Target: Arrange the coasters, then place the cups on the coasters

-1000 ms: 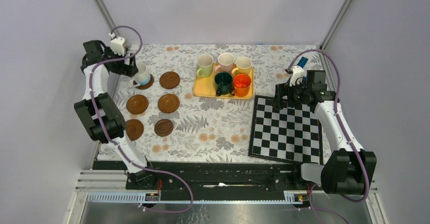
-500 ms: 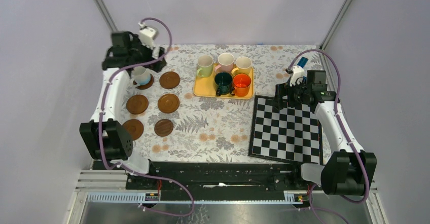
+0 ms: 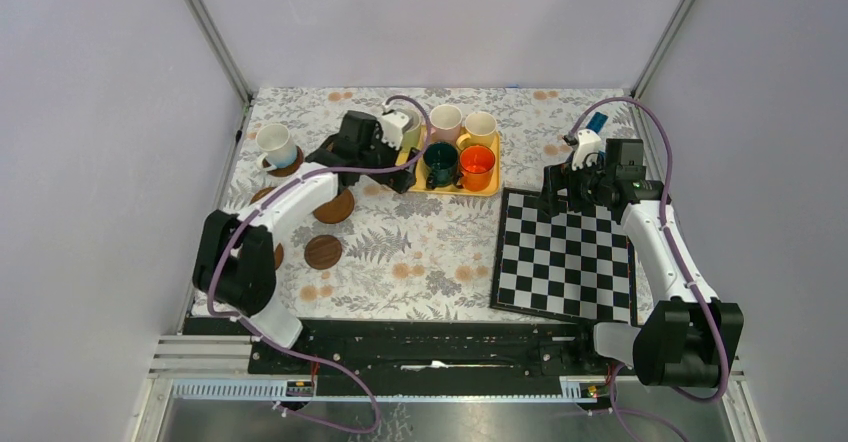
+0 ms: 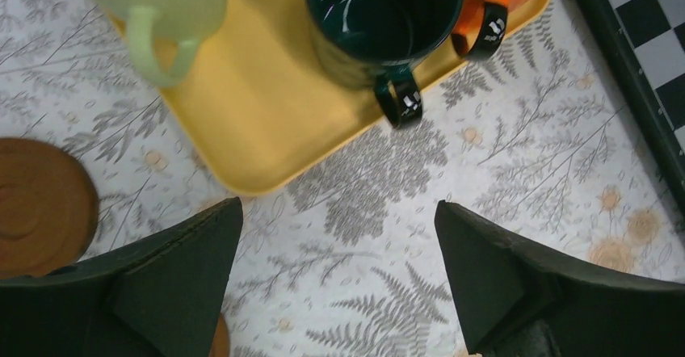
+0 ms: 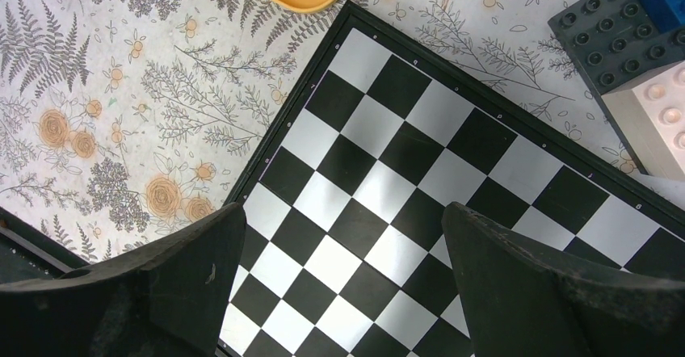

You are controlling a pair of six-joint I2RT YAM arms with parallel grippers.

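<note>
Left hand (image 4: pixel 338 208) gapes beside tray (image 4: pixel 242 111) corner

White cup (image 3: pixel 277 145): upright on a brown rimmed coaster (image 3: pixel 291 169), far left of the counter (image 3: pixel 420 252)

Five cups upright, close together on the yellow tray (image 4: pixel 242 107):
- back row: light green cup (image 4: pixel 161 2), pink cup (image 3: pixel 445 122), yellow cup (image 3: pixel 481 127)
- front row: dark green cup (image 3: pixel 440 162), orange cup (image 3: pixel 477 167)

Dark coaster (image 3: pixel 323 252): flat, bare, nearer on the left. Lighter coaster (image 3: pixel 340 209) just beyond it, partly hidden; two further discs to the left are mostly hidden
</note>
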